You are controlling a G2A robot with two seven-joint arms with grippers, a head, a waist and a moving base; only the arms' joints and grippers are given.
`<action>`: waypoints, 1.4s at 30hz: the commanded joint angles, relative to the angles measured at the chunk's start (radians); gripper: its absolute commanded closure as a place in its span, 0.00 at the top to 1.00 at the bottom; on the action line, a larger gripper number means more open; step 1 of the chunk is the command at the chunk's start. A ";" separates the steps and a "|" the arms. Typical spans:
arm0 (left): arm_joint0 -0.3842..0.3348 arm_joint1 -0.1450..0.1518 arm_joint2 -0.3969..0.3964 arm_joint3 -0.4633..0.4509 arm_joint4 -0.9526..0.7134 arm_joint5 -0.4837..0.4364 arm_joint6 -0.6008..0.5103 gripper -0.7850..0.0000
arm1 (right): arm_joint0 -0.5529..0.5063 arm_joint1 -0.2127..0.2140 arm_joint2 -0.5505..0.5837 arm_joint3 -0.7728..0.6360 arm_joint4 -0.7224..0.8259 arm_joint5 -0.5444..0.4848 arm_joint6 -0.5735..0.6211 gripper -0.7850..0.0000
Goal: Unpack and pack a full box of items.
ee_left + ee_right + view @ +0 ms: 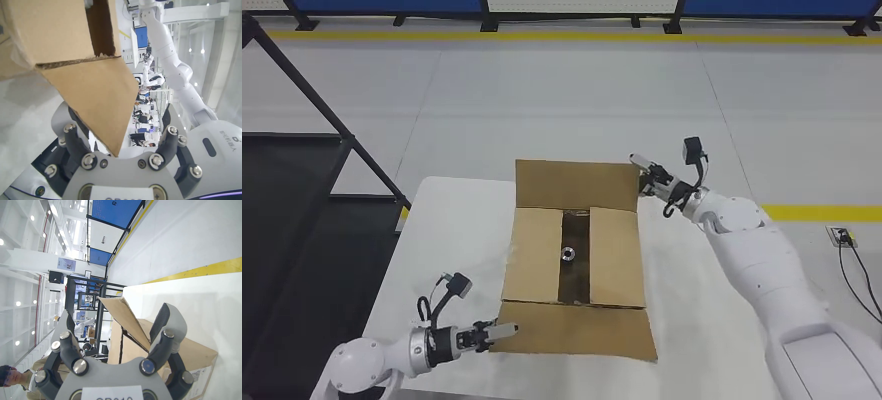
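Observation:
A cardboard box (542, 250) stands in the middle of the white table. Its two side flaps lie nearly shut, and a small round item (567, 251) shows in the dark gap between them. The near flap (572, 335) spreads outward toward me. My left gripper (504, 328) sits at its left corner, open, with the flap (98, 91) between the fingers (75, 123). The far flap (577, 183) stands up. My right gripper (644, 172) is at its right corner, open, and the flap's edge (124, 315) rests against one finger (164, 317).
The white table (442, 230) has bare room on both sides of the box. A black metal frame (302, 180) stands off the table's left side. The floor beyond the far edge carries a yellow line (822, 212).

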 commanded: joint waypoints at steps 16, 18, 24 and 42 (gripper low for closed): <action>-0.035 -0.007 0.043 -0.092 -0.027 0.051 0.392 1.00 | -0.038 0.052 0.095 -0.163 0.137 -0.081 0.361 1.00; -0.046 -0.009 0.064 -0.093 0.007 0.055 0.443 1.00 | -0.045 0.057 0.095 -0.192 0.127 -0.052 0.383 1.00; -0.078 -0.015 0.122 -0.090 0.087 0.087 0.561 1.00 | -0.083 0.070 0.075 -0.317 0.036 0.076 0.359 1.00; -0.136 -0.023 0.224 -0.066 0.237 0.130 0.692 1.00 | -0.320 0.164 0.192 -0.714 -0.051 0.441 0.428 1.00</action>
